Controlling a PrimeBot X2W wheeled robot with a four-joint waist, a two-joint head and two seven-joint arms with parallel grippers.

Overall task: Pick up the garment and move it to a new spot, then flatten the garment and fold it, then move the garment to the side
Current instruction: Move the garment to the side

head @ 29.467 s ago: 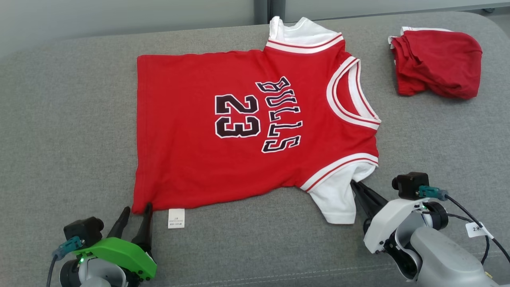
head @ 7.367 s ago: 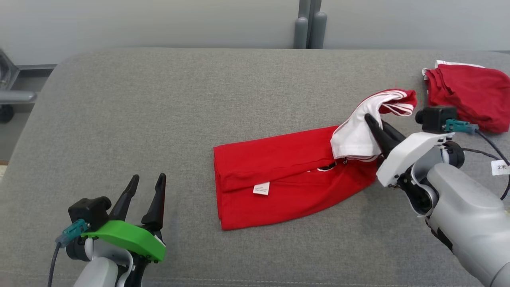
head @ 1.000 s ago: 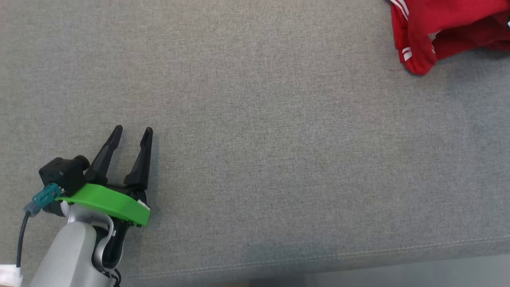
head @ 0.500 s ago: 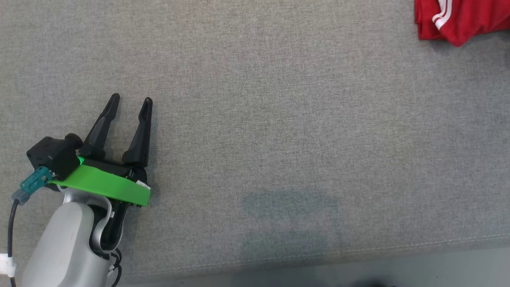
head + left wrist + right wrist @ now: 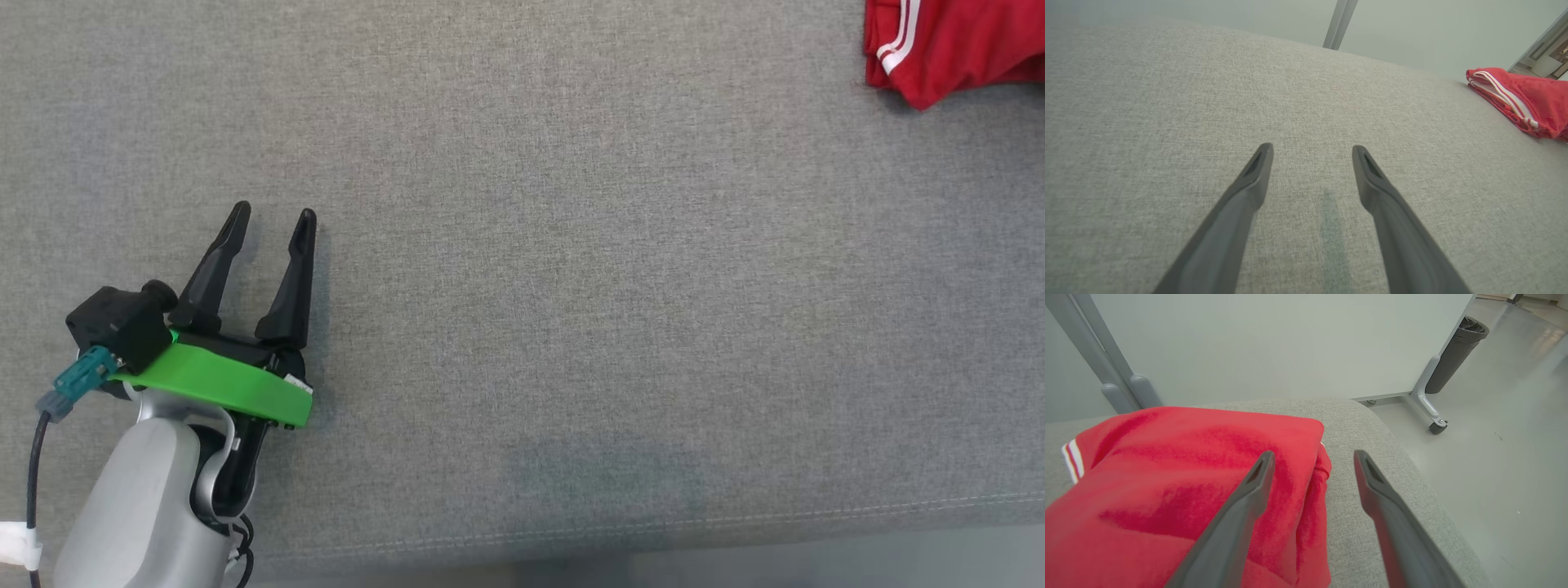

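Observation:
The garment (image 5: 951,45) is a folded red jersey with white stripes, lying at the top right corner of the head view. In the left wrist view the garment (image 5: 1523,100) lies far to the right. In the right wrist view the garment (image 5: 1180,486) lies just under my right gripper (image 5: 1312,457), which is open with nothing between its fingers; the left finger (image 5: 1241,510) hangs over the cloth and the right one over bare cushion. My left gripper (image 5: 269,219) stands open over the bare grey cushion (image 5: 571,286) at the lower left, also as (image 5: 1312,151).
The cushion's rounded end (image 5: 1392,465) lies just right of the garment, with floor beyond it. A partition foot on a wheel (image 5: 1431,412) and a dark bin (image 5: 1455,351) stand on that floor. The cushion's front seam (image 5: 653,523) runs along the bottom.
The head camera has shifted, so the garment sits further toward the top right corner. The right gripper has opened off the garment, which now lies on the cushion. The left gripper stays open.

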